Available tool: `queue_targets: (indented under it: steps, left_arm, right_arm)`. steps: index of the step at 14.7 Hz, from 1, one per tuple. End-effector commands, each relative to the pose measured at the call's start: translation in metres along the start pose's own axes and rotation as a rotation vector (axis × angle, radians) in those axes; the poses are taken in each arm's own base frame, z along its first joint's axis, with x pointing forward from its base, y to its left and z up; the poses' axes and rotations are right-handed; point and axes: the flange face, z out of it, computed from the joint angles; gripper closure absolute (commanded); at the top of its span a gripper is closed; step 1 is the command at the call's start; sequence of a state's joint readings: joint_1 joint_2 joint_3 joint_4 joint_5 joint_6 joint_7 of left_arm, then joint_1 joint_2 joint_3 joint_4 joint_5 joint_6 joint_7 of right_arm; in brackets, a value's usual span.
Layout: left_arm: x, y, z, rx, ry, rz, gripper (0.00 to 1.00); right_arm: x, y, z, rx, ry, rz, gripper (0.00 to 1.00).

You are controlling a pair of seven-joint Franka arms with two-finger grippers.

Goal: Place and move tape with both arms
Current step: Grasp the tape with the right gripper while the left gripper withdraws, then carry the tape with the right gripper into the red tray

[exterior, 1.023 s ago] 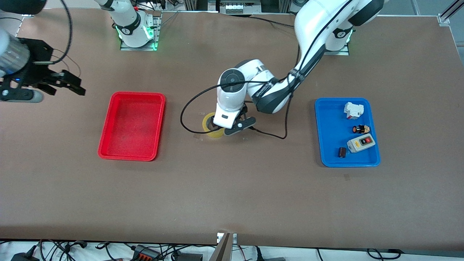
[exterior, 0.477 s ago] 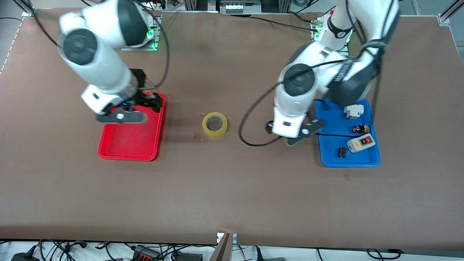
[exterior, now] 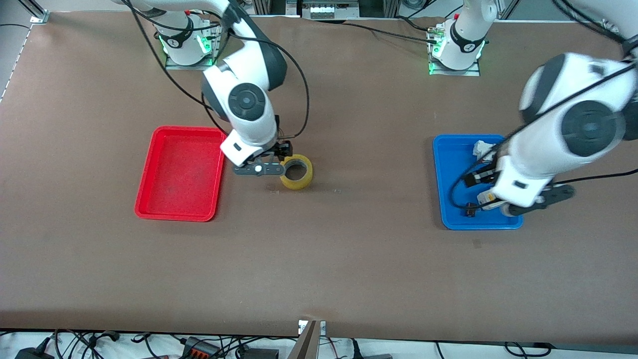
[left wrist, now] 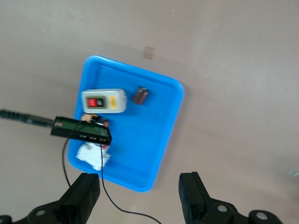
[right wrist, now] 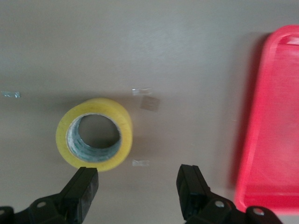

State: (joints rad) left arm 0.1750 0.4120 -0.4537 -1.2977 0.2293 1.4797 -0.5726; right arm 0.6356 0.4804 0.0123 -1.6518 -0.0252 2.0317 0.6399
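The yellow tape lies flat on the table between the two trays, its hole facing up. My right gripper is well above the table, just beside the tape on the red tray's side. In the right wrist view the tape lies just past one fingertip, outside the gap, and the right gripper is open and empty. My left gripper hangs high over the blue tray. In the left wrist view it is open and empty.
The red tray is empty and lies toward the right arm's end; it also shows in the right wrist view. The blue tray holds a switch box, a small dark part and a white part.
The left gripper has left the tape and swung up over the blue tray. The right arm has come in from its end of the table to beside the tape. The tape has stayed put.
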Motion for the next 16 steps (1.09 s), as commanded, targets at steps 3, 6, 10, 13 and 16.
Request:
queue_targets:
  steps: [3, 6, 10, 13, 16]
  left_arm:
    - [-0.011, -0.112, -0.059, -0.1, 0.025, 0.11, 0.0]
    - [-0.038, -0.148, -0.087, -0.163, 0.06, 0.201, 0.0]
    - [-0.09, -0.151, -0.115, -0.17, 0.098, 0.276, 0.0]
    - [-0.094, -0.148, -0.116, -0.163, 0.065, 0.314, 0.0]
    - [-0.091, -0.142, -0.115, -0.161, 0.078, 0.34, 0.0]
  right_arm:
    - [-0.009, -0.011, 0.052, -0.018, 0.0, 0.003, 0.02]
    - [-0.005, -0.015, 0.081, -0.012, 0.005, 0.0, 0.02]
    - [0.004, -0.014, 0.102, 0.005, 0.024, 0.011, 0.02]
    - [0.001, -0.02, 0.116, 0.009, 0.029, 0.001, 0.02]
    - [0.0, -0.021, 0.122, 0.011, 0.032, -0.001, 0.02]
